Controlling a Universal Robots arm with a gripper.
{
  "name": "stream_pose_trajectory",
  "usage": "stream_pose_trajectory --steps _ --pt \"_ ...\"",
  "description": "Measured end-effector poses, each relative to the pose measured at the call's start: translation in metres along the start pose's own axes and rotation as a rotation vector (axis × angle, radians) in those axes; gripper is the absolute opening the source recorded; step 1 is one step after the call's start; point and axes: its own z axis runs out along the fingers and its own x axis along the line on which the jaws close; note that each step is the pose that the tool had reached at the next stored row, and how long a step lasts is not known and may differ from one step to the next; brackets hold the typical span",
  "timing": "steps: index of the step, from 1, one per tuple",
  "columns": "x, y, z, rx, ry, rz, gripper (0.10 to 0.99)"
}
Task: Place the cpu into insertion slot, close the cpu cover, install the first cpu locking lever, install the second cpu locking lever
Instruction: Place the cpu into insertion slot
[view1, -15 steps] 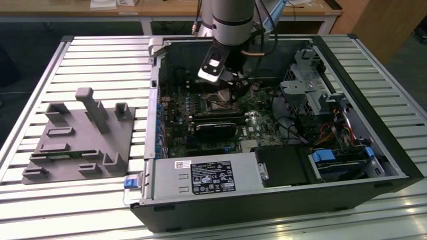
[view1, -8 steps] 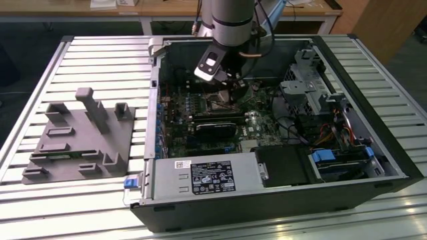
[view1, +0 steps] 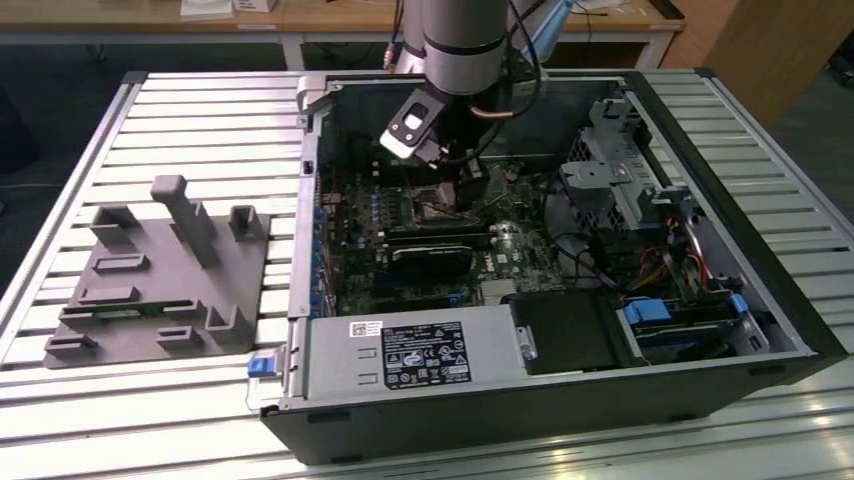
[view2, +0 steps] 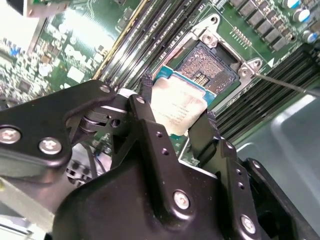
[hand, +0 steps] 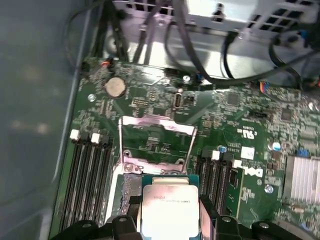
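Firmly clenched on the cpu (hand: 170, 209), the end effector (view2: 178, 104) hovers over the insertion slot (view2: 209, 67)

You see a pale silver cpu (hand: 170, 207) with a green edge, and your gripper (view2: 177, 104) is black. The board (hand: 150, 107) is green, the slot (view2: 210, 65) dark with golden contacts, the cover (hand: 155, 121) silvery, the memory slots (hand: 90, 185) black. The table (view1: 200, 130) is ribbed silver-grey, the fixture (view1: 160, 280) plain grey.

The cpu (view2: 177, 107) just over the insertion slot (view2: 210, 65)
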Motion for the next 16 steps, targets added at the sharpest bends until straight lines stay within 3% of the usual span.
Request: stream_pose_trajectory --steps 8,16 --pt "0.0002 -0.0002 0.0024 -0.001 -0.0103 0.127 0.541" --pt "0.0068 -0.0017 0.0046 -0.001 -0.0120 0.147 0.541"
